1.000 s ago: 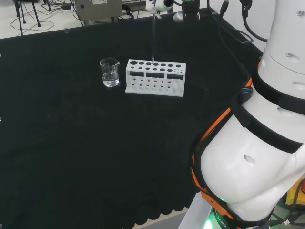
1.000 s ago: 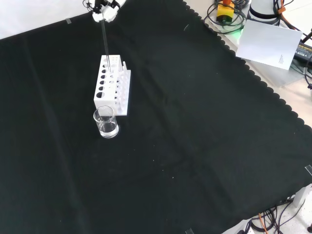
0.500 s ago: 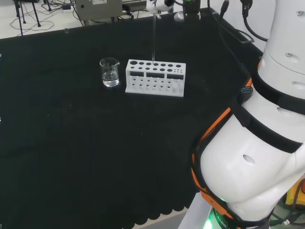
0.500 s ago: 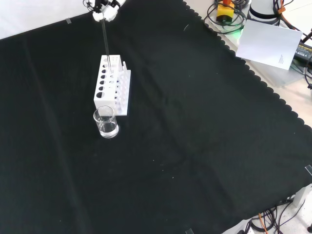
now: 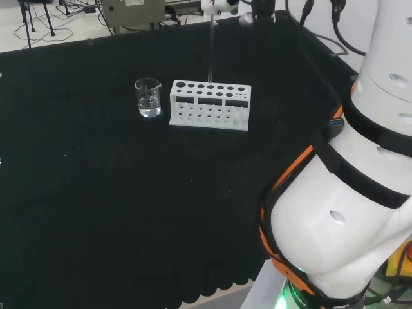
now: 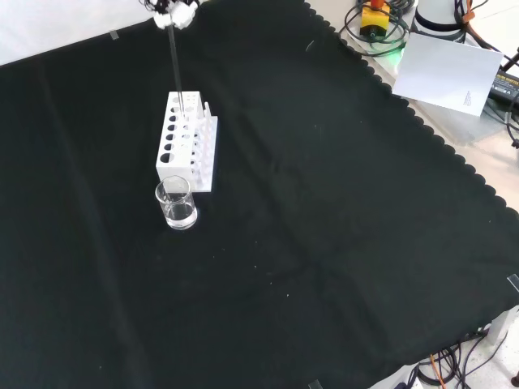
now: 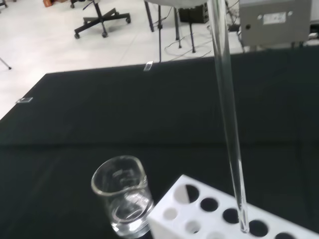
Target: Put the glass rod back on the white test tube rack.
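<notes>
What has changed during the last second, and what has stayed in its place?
The hand has drawn slightly toward the front view's top edge, carrying the upright glass rod a little higher over the white rack; the rod stays held. The rack and the beaker have not moved.

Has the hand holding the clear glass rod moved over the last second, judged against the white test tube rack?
Yes. In the front view the hand has risen toward the top edge, away from the white test tube rack, lifting the clear glass rod slightly.
</notes>
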